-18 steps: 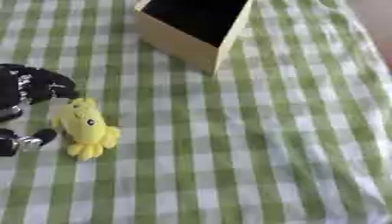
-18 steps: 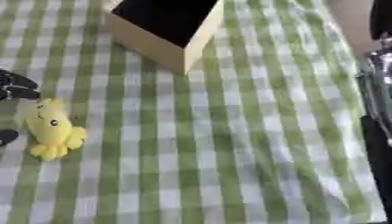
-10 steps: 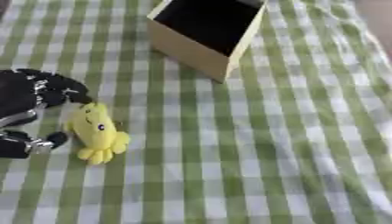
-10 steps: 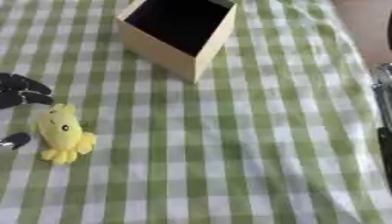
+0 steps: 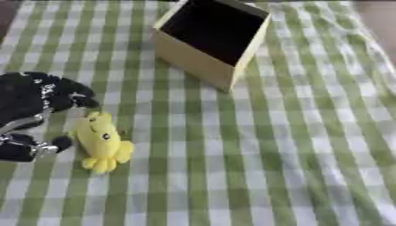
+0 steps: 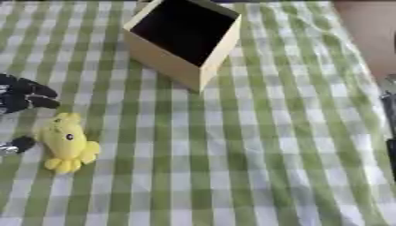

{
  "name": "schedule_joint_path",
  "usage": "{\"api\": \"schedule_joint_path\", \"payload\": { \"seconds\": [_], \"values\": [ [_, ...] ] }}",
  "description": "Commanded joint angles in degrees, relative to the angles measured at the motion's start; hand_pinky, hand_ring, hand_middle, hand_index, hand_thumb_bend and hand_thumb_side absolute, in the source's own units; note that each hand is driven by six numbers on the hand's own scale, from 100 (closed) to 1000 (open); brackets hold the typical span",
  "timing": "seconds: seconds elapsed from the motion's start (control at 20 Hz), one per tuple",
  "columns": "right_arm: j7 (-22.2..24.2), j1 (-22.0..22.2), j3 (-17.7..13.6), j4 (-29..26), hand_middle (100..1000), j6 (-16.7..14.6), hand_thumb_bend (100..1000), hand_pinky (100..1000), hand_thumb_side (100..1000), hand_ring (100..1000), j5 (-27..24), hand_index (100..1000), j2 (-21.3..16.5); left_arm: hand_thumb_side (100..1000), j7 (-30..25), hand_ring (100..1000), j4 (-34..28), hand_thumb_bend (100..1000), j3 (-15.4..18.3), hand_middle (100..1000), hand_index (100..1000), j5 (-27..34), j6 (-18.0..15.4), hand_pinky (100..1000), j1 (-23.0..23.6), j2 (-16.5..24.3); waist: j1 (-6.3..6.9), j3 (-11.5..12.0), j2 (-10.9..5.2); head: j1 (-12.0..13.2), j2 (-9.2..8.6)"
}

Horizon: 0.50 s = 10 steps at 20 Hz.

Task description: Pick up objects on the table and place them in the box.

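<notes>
Your left hand (image 5: 35,106) sat at table's 9 o'clock edge, fingers and thumb spread apart, holding nothing. Yellow plush toy (image 5: 100,141) lay just at hand's 3 o'clock, in gap between fingers above and thumb below, contact unclear. Toy's long axis ran roughly 12-to-6. Box (image 5: 209,39) stood open toward 1 o'clock, well apart. Left hand clearly nearer; right hand partly visible at right edge.

A table (image 5: 294,145) draped in a green-and-white checked cloth (image 6: 255,167) fills the frame — its fabric rumpled toward the far right edge. A tan open-topped box (image 5: 207,40) with a dark interior stands at the far centre; a small yellow plush toy (image 5: 101,142) lies well apart at the near left.
</notes>
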Motion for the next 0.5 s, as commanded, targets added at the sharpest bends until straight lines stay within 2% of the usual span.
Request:
{"api": "schedule_joint_path", "payload": {
  "seconds": [0.05, 0.5],
  "values": [
    [0.05, -0.96, -0.15, -1.17, 649, 0.03, 100, 782, 832, 714, -0.43, 801, -1.09, 100, -1.36, 833, -0.77, 405, -0.39, 820, 894, 0.25, 0.38, 722, -1.37, 1.18, 0.11, -0.11, -1.15, 0.07, -0.52],
    [-0.16, -1.04, -0.12, -1.17, 647, -0.01, 100, 782, 843, 713, -0.78, 800, -0.60, 100, -5.69, 834, -0.77, 395, -2.95, 819, 889, 0.48, 1.32, 721, -3.05, 0.67, 0.10, -0.42, -1.04, 0.24, -0.42]
  ]
}}
